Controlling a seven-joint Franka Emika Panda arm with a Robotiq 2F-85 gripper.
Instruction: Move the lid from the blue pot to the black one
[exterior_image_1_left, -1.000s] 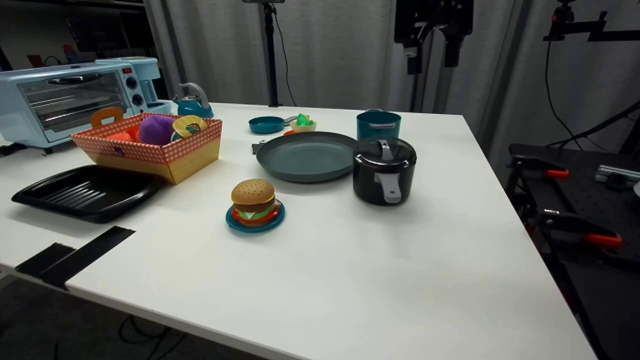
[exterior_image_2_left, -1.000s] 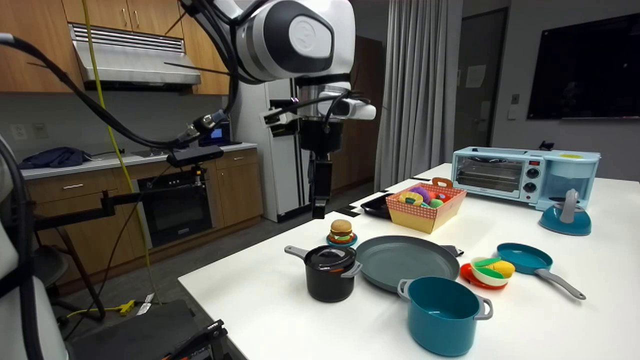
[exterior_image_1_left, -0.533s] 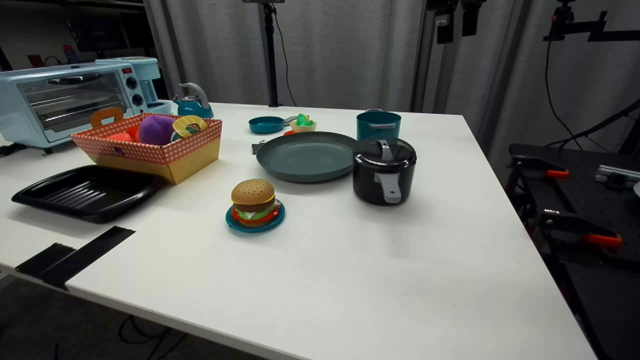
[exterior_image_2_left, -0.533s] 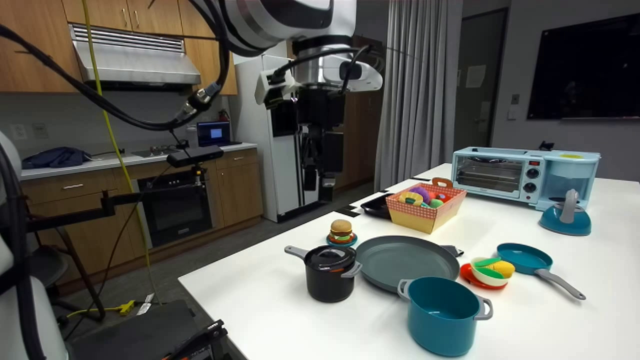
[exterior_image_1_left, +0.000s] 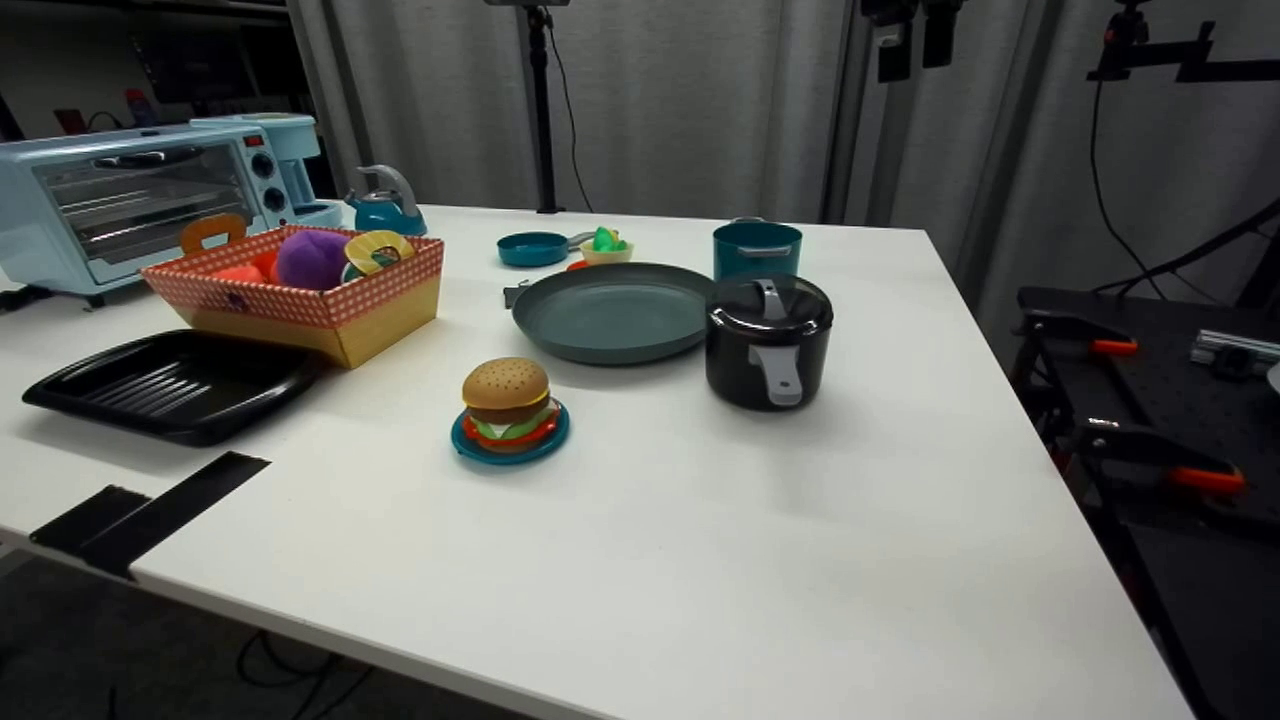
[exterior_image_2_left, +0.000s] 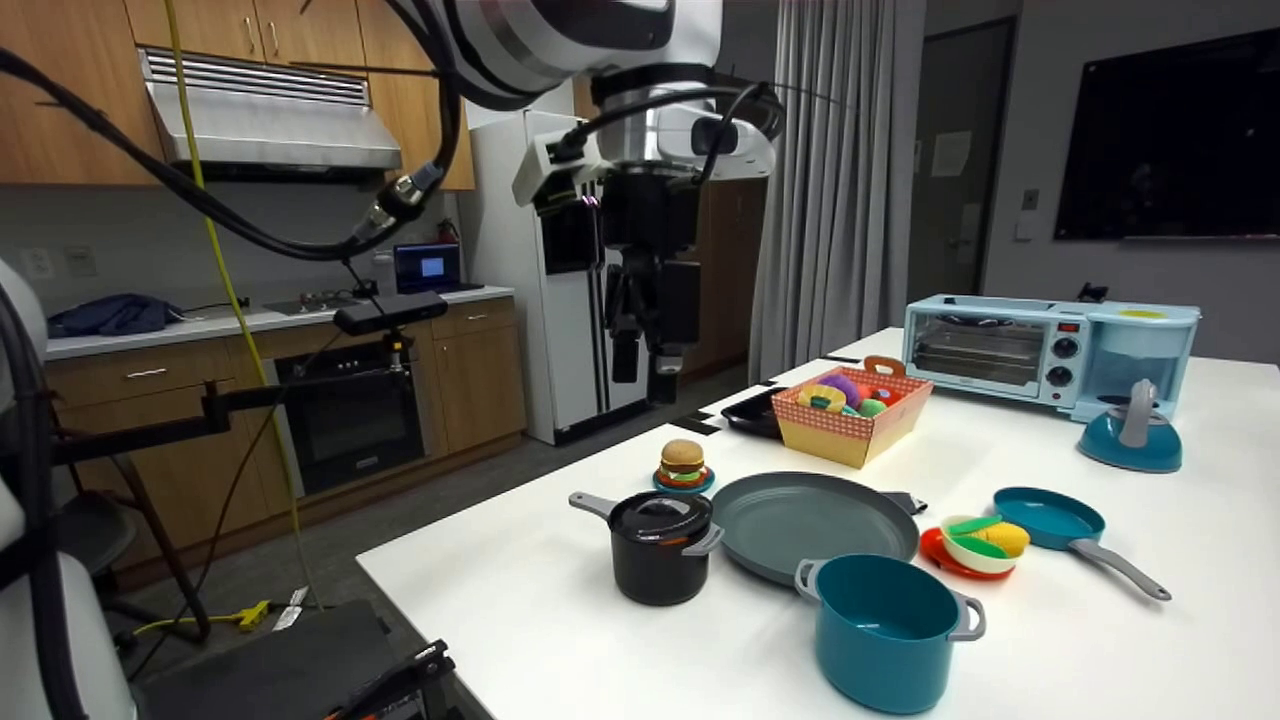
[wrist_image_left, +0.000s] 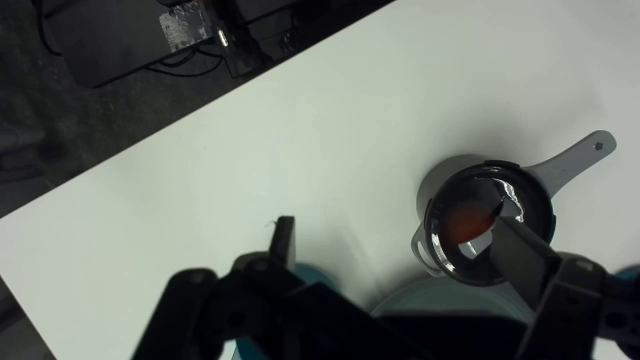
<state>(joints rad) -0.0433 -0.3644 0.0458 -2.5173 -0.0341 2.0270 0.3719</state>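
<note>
White table holds black pot, lid on, long handle toward two o'clock in wrist view. Gripper, jaws apart, has risen.

In an exterior view the camera looks down across the table toward a curtain, the burger nearer than the blue pot. In an exterior view facing cupboards, the blue pot is nearer. Both share the black pot and toaster oven. The wrist view looks down, apparently steeply, past the blurred gripper.
</note>
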